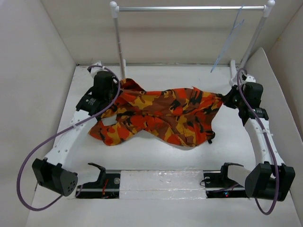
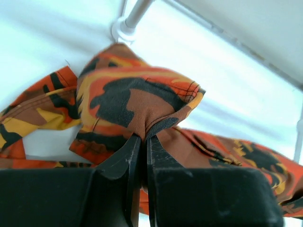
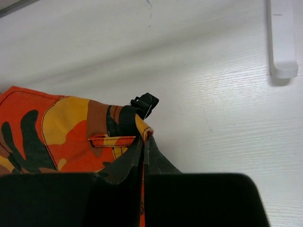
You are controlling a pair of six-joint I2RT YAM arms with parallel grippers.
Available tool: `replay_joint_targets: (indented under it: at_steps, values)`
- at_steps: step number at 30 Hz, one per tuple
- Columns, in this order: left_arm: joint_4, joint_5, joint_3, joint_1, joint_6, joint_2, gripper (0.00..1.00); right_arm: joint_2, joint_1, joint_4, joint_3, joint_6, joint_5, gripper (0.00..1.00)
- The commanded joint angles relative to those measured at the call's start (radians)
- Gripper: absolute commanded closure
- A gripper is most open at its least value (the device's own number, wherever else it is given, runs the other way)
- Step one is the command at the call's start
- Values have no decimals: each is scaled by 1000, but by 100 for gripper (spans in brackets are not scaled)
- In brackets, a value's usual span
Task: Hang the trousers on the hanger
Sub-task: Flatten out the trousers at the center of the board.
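- The trousers point(image 1: 161, 116) are held up, spread out and crumpled, over the middle of the white bench point(image 1: 156, 156).
- The left arm point(image 1: 71, 130) has its jaws on the left end of the cloth.
- The right arm point(image 1: 262, 137) has its jaws on the right end.
- A rack point(image 1: 189, 8) stands at the back, and the thin blue hanger point(image 1: 227, 40) hangs near its right post.

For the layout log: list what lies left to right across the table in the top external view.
The left end effector, shut on one end of the trousers → the trousers, held up between the grippers → the right end effector, shut on their other end.
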Motion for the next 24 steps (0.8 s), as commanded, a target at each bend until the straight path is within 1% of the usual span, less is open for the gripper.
replay_joint_targets:
  at_steps: [1,3,5,6,7,8,9,10,12,13,15,16,17,18,19,20,21,22,23,24]
  values:
    - [40,-96,46,23,-18,-106,100,-49,-7,52,57,8,-22,100]
    - [46,-50,35,23,-17,-137,100,-72,19,37,62,2,15,100]
    - [48,-21,25,23,-21,-128,100,-67,19,46,54,2,24,100]
    - [54,-2,6,23,-38,-123,100,-53,19,49,52,-3,36,100]
    - [71,54,-46,23,-46,-103,100,-8,6,51,57,-17,46,100]
    - [103,80,-72,23,-62,-94,100,19,-8,44,72,-23,64,100]
    - [133,108,-98,12,-93,-83,100,48,-23,37,86,-29,107,100]
    - [164,120,-147,-27,-105,-53,100,78,-40,29,101,-35,118,100]
    - [235,153,-161,-40,-156,12,100,166,-120,35,149,-35,109,100]
    - [258,195,-145,-40,-179,99,100,193,-146,35,167,-12,109,100]
    - [319,216,-100,-86,-225,205,100,269,-203,26,245,3,102,100]
    - [324,252,-13,-110,-240,322,82,284,-203,17,270,20,122,100]
    - [303,260,39,-186,-231,375,74,295,-203,5,291,23,151,100]
    - [262,251,104,-231,-222,423,68,306,-212,-3,310,26,170,92]
    - [223,195,209,-279,-195,493,49,309,-221,-18,348,23,170,79]
    - [186,174,239,-358,-175,506,39,310,-221,-44,364,23,158,47]
    - [186,155,250,-388,-152,510,30,301,-221,-67,376,14,133,37]
    - [184,110,247,-408,-138,495,20,284,-185,-81,382,-14,130,34]
    - [180,90,232,-419,-129,478,18,264,-162,-89,356,-21,132,31]
    - [184,72,178,-419,-133,454,17,228,-136,-77,320,-25,132,31]
